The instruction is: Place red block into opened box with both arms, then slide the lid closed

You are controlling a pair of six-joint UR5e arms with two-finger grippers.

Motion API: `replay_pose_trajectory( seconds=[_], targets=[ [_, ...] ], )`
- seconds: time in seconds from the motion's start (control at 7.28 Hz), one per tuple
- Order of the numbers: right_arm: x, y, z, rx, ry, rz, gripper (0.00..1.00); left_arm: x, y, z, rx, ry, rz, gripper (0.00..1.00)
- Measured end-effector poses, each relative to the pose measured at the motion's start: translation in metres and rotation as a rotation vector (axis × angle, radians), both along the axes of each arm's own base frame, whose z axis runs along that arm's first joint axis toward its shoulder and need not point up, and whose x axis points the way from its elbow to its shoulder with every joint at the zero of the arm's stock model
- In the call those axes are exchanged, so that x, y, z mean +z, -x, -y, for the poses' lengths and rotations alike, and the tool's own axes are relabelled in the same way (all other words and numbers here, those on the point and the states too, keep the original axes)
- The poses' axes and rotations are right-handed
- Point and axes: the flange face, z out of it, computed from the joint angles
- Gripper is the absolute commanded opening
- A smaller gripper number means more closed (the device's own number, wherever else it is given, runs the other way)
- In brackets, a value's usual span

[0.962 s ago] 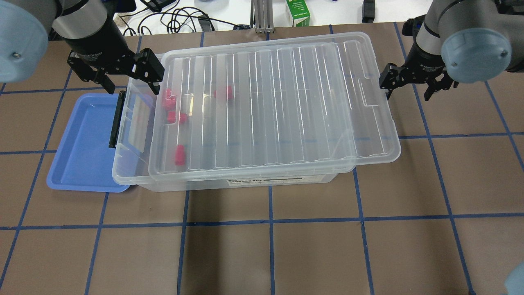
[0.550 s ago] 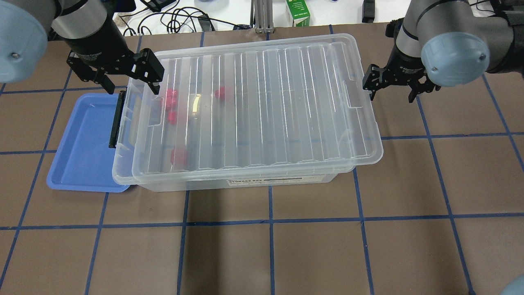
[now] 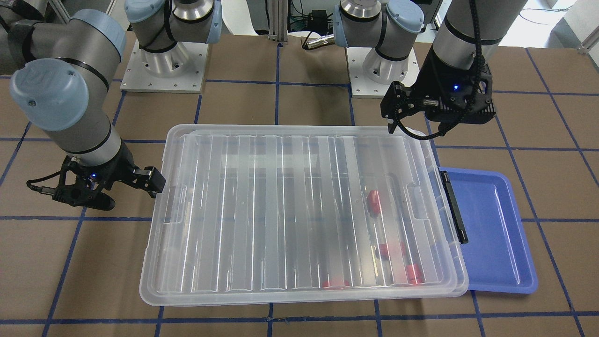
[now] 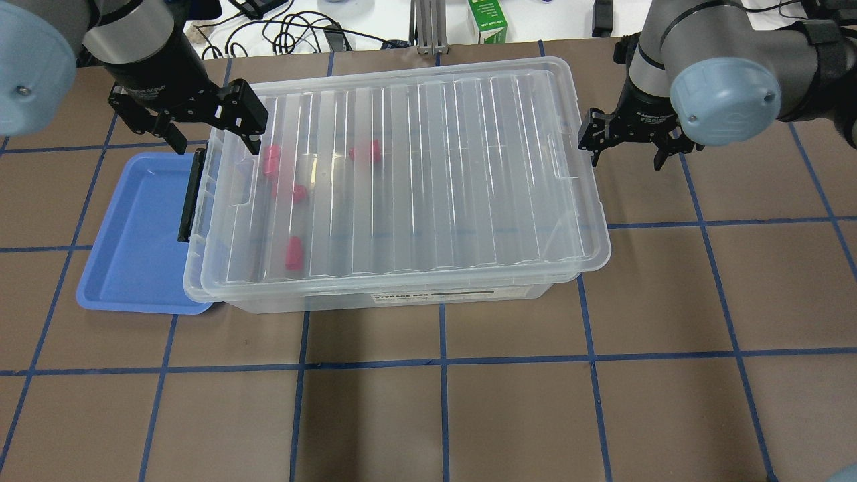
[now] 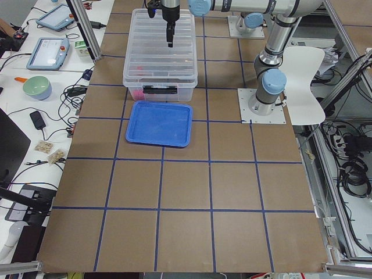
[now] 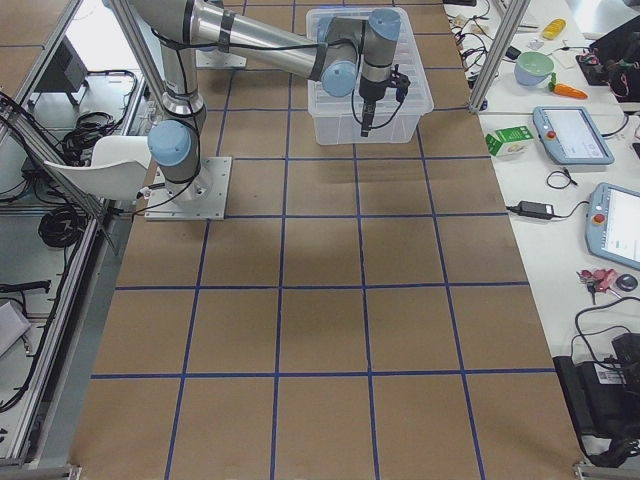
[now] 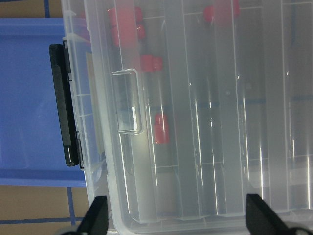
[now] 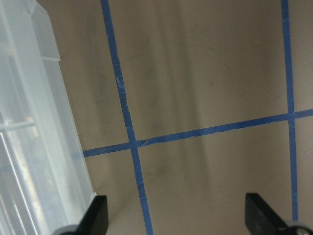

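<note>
The clear box (image 4: 435,298) stands mid-table with the ribbed lid (image 4: 435,167) lying over almost all of it, slightly skewed. Several red blocks, such as one (image 4: 293,253) and another (image 4: 365,152), show through the lid at the box's left end, by the black bar (image 4: 191,197). My left gripper (image 4: 214,137) is open and empty above the box's far left corner. My right gripper (image 4: 626,157) is open, with one finger (image 3: 157,182) at the lid's right short edge. The left wrist view looks down on the lid's notch (image 7: 128,103) and a red block (image 7: 161,128).
An empty blue tray (image 4: 134,234) lies against the box's left end, partly under it. Cables and a green carton (image 4: 487,20) sit beyond the table's far edge. Brown table surface with blue tape lines (image 4: 442,365) lies in front of the box.
The lid has slid left across the box, with my right gripper moving left behind its right edge. The left gripper has stayed in place.
</note>
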Motion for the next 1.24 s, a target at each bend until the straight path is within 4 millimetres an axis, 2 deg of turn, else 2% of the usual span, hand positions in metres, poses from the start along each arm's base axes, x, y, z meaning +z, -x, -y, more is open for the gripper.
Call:
replay_pose_trajectory(
  seconds=[0.41,0.69,0.96,1.24],
  targets=[
    [0.012,0.001,-0.002,0.01,0.008,-0.004,1.0,0.0,0.0,0.0,0.0,0.0,-0.001,1.0],
    [0.043,0.006,-0.012,0.021,0.034,-0.005,1.0,0.001,0.001,-0.001,0.0,0.002,-0.001,1.0],
    [0.059,0.012,-0.015,0.008,0.058,-0.006,1.0,0.004,0.0,-0.002,0.001,0.001,0.0,1.0],
    [0.087,0.006,-0.033,0.006,0.1,-0.003,1.0,0.011,-0.003,0.0,0.006,-0.019,0.019,1.0]
  ],
)
